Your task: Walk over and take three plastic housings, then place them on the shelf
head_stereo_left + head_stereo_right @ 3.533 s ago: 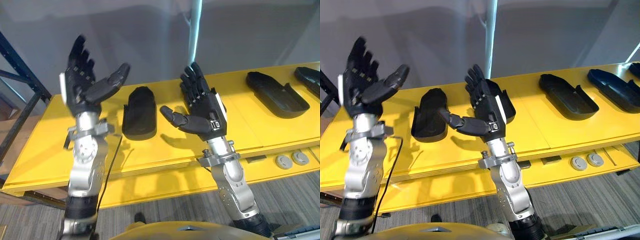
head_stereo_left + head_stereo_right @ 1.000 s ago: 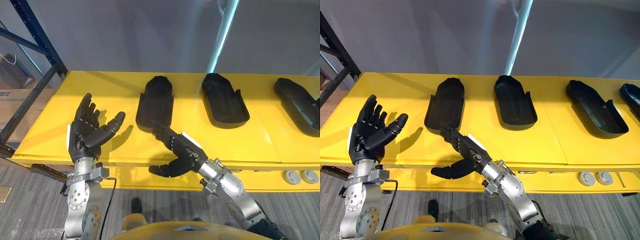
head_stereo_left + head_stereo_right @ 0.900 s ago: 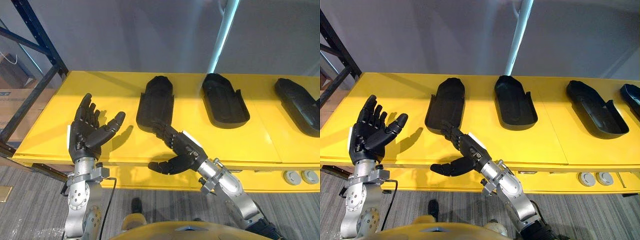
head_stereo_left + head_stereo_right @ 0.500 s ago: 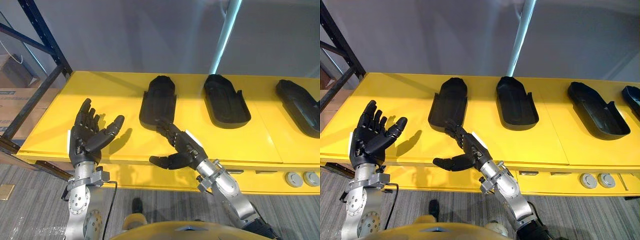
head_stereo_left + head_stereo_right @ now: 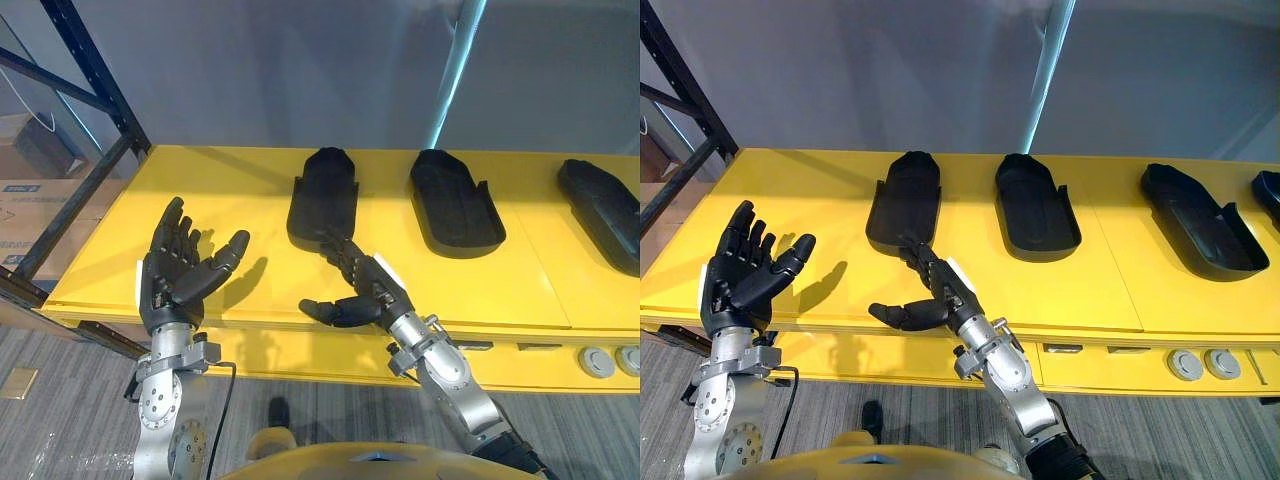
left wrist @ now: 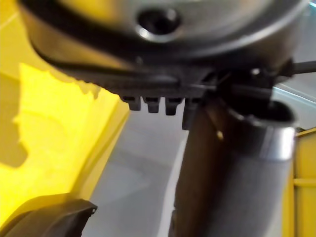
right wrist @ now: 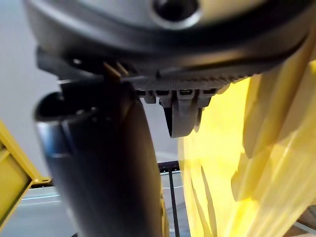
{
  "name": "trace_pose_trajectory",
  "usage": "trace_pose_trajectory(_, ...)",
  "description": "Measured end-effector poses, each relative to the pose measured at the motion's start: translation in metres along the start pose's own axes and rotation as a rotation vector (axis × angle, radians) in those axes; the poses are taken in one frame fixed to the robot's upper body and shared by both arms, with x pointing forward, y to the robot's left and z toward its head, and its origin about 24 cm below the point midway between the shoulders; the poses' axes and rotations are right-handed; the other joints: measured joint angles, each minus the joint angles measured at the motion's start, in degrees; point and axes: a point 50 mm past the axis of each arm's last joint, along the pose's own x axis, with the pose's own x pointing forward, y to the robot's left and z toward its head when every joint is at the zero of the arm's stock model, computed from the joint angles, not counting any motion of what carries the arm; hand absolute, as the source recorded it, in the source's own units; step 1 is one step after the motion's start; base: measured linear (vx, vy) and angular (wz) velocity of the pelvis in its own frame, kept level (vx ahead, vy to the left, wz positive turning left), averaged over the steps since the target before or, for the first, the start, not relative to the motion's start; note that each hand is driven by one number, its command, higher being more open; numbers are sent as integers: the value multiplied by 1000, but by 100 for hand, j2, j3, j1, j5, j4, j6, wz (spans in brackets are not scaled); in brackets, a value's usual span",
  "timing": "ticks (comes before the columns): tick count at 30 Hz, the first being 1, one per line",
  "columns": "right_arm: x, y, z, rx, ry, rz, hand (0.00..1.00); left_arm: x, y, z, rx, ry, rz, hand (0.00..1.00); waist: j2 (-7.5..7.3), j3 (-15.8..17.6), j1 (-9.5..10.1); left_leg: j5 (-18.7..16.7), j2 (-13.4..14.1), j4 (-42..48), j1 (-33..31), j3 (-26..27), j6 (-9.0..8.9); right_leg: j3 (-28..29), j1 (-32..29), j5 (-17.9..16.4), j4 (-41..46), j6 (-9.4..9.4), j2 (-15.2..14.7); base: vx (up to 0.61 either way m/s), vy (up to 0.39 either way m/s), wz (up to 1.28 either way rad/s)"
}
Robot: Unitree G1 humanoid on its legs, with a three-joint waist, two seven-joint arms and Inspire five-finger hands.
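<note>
Logging state at the pick: right hand (image 5: 362, 292) is stretched low over the front part of the yellow flat-topped workbench (image 5: 200, 190). Its fingers are straight and slightly spread, the thumb is swung wide to the robot's left, and it has nothing in it. The fingertips lie at the near end of the leftmost black shoe-shaped plastic housing (image 5: 322, 195); touching or just short, cannot tell. Left hand (image 5: 178, 272) is raised over the front edge toward the left end, palm up, fingers relaxed apart, empty. Second black housing (image 5: 455, 205) lies beside the first on its right. Third black housing (image 5: 600, 210) lies well apart, toward the right end. These and at least one more lie hollow side up on the workbench, none lifted. A dark metal rack frame (image 5: 90, 90) stands past the left end.

Risks, as judged:
- Straight fingers meeting the housing's near end head-on would likely push it toward the back edge instead of getting under it. The shell looks light and smooth.
- The thumb stands far off the side wall. A late or uneven close could pinch one thin wall only and tip or spin the shell.
- A sideways shove could knock it into the second housing.
- Dragging it forward for a better hold risks spilling it over the front edge.
- Three shells in two hands means stacking or repeat trips, and a loosely nested stack could slip while walking.
</note>
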Motion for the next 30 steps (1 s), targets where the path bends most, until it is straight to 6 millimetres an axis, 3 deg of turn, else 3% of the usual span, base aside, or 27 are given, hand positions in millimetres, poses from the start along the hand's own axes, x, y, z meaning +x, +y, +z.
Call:
trace_pose_trajectory(7,2,-1,-1,-4,-1,16,100,0,-1,-1,-2,4,-3,100,20,-14,2,-1,0,0,-1,-5,-2,-4,-2,0,0,1,0,0,0,0)
trace_pose_trajectory(13,-2,0,3,-8,-12,156,100,0,-1,-2,0,7,-17,100,19,-14,3,19,0,0,-2,0,22,-1,17,11,-2,-14,1,0,0,0)
trace_pose_trajectory(15,-5,0,15,-8,-57,231,100,0,0,-2,2,9,-17,100,18,-14,5,27,-1,1,-1,3,31,1,25,20,5,-15,2,0,0,0)
trace_pose_trajectory(19,-12,-8,65,-8,-262,315,100,0,2,0,11,1,-25,100,13,-19,1,26,4,1,28,27,29,19,40,24,9,-15,5,0,0,-1)
trace_pose_trajectory(23,-17,-29,91,-13,-387,148,100,1,6,3,22,-12,-24,100,-9,-66,-1,-38,18,-1,116,152,-15,138,13,3,-3,8,4,-4,-1,-13)
trace_pose_trajectory(30,-35,-66,88,-52,-379,-287,100,2,7,6,26,-24,-37,100,-6,-92,-134,-81,23,0,198,355,-15,358,-2,41,-94,35,11,6,-2,-13)
